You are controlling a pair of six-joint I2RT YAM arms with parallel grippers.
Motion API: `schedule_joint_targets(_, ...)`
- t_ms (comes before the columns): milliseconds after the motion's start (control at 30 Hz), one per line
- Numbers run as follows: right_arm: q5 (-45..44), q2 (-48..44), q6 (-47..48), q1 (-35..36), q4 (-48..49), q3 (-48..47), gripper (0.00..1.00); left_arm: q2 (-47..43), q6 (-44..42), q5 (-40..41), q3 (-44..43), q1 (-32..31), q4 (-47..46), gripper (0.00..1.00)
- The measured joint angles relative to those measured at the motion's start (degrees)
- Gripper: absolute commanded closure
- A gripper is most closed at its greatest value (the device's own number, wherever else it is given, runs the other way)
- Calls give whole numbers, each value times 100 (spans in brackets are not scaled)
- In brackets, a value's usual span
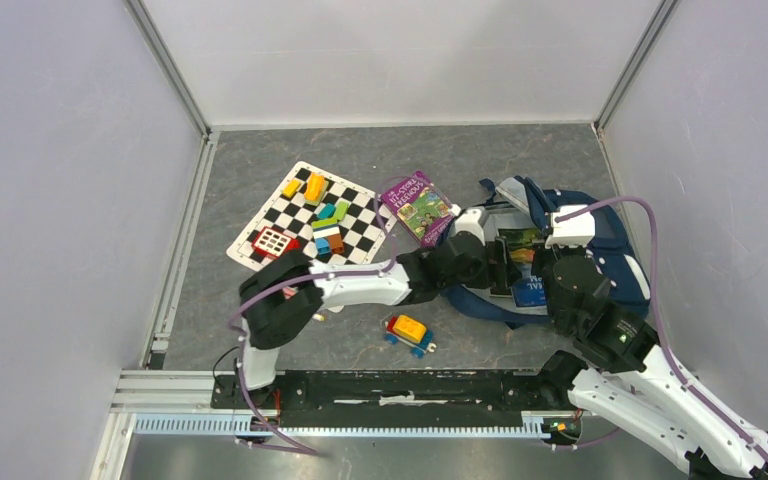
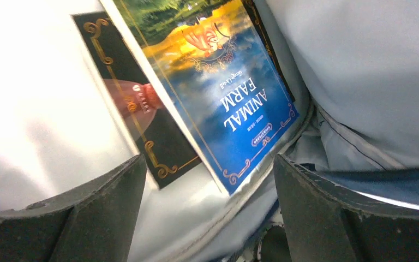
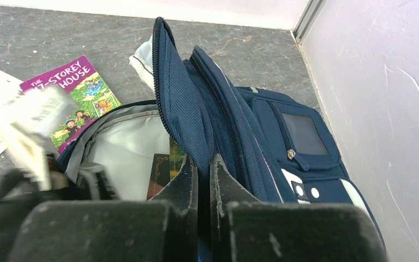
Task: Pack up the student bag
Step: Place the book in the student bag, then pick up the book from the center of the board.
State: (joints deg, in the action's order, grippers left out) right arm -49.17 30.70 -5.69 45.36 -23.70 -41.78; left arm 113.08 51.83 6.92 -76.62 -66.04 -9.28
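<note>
The navy student bag (image 1: pixel 615 262) lies at the right of the table, its main pocket held open. My right gripper (image 3: pixel 203 164) is shut on the bag's navy flap (image 3: pixel 183 101) and lifts it. My left gripper (image 2: pixel 210 204) is open and empty at the bag's mouth, over the pale grey lining (image 2: pixel 43 120). Inside lie a blue "Animal Farm" book (image 2: pixel 223 98) and a black book with gold trim (image 2: pixel 142 125) under it. Both books show in the top view (image 1: pixel 526 270). A purple storey-house book (image 1: pixel 420 205) lies on the table left of the bag.
A chessboard mat (image 1: pixel 305 215) with several coloured toy blocks sits at the back left. A small toy vehicle (image 1: pixel 409 333) lies near the front middle. Grey walls close in on both sides and at the back, the right wall (image 3: pixel 382 109) right beside the bag.
</note>
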Motion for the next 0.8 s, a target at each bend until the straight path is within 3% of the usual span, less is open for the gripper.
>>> schedule_joint_targets(100, -4, 0, -2, 0, 0, 0, 100, -647, -275, 315, 501, 2, -39, 0)
schedule_joint_targets(333, -4, 0, -2, 0, -37, 0, 100, -1891, -726, 772, 1176, 199, 85, 0)
schedule_joint_targets(633, -4, 0, -2, 0, -46, 0, 98, -2929, -734, 717, 2260, 1541, 487, 0)
schedule_joint_targets(800, -4, -26, -31, 0, -94, 0, 98, -3246, -739, 516, 2470, 1961, 841, 0)
